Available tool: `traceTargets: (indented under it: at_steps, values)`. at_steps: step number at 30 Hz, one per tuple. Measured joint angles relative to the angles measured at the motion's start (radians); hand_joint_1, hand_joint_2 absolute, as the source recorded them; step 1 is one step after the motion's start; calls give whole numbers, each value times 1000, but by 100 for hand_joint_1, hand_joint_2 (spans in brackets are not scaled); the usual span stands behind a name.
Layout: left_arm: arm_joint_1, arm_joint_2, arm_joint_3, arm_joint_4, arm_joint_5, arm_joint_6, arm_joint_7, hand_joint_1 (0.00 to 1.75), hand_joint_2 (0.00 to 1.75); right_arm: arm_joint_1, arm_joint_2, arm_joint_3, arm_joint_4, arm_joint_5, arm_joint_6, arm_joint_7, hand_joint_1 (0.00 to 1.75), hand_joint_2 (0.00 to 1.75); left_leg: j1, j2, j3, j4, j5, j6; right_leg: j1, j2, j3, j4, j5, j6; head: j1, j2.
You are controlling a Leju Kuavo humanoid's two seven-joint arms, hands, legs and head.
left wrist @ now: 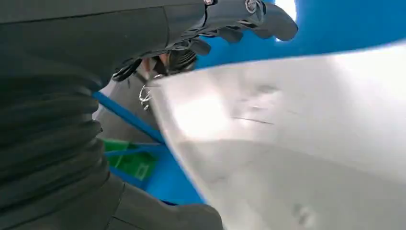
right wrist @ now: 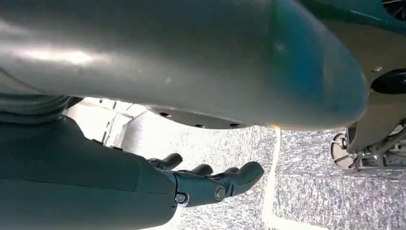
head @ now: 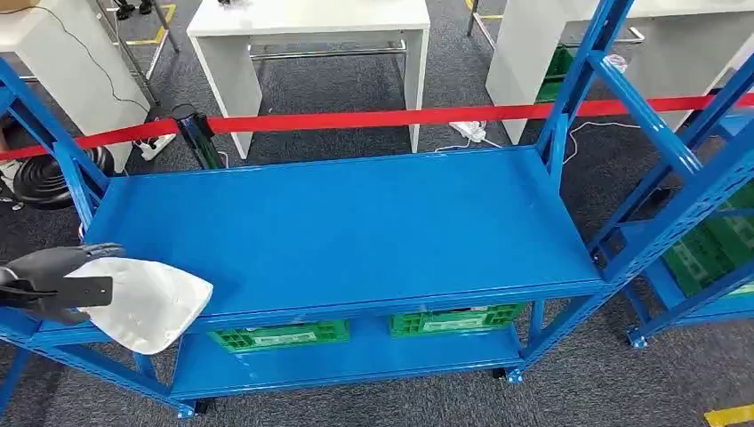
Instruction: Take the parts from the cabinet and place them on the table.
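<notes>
Left hand (head: 53, 283): dark fingers (head: 62, 258) stretched along the far edge of a white part (head: 147, 302), thumb below it, so the part is held. In the left wrist view the same fingers (left wrist: 249, 19) stretch along the upper edge of the pale curved part (left wrist: 297, 143); picture blurred, surface detail not readable. The part sits in the hand at the near left corner of the blue cabinet (head: 356, 231), overlapping the front edge of the top shelf; cannot tell whether it touches the shelf.

Right hand (right wrist: 210, 184): fingers (right wrist: 246, 172) apart, lightly bent, a large glossy curved part close against the hand. It hangs over grey speckled carpet (right wrist: 316, 191).

Outward: the cabinet is an open blue steel rack. On its lower shelf, two green crates (head: 280, 336) side by side, with white labels on their near faces. A red barrier tape (head: 373, 118) runs left to right just beyond the cabinet. Past the tape, a white worktop (head: 311, 18) stands at centre far. A second blue rack (head: 693, 196) stands to the right, with green crates in it.
</notes>
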Motion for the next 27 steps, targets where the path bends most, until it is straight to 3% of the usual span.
traceTargets:
  at_steps: [1,2,7,16,27]
  values:
    - [0,-13,-18,24,1,20,-6,0,175,0,0,0,0,0,-3,0,0,0,0,0,0,0,0,0,0,0,0,0,0,0,0,0]
    - [0,-27,-31,44,2,34,-11,175,175,0,0,0,0,0,-6,0,0,0,0,0,0,0,0,0,0,0,0,0,0,0,0,0]
    - [-1,-85,-77,135,11,56,-38,175,175,0,0,0,0,-4,-23,0,0,0,0,1,1,0,0,0,0,1,1,0,0,0,0,0]
    - [-28,-139,-116,222,13,61,-47,175,175,0,0,-2,0,-8,-36,0,0,0,0,1,2,0,0,0,1,0,1,0,0,0,0,0]
    - [-37,-174,-142,269,13,120,-63,175,175,0,3,-15,0,-18,-50,0,0,0,0,1,2,0,-1,-1,1,1,1,0,0,0,0,0]
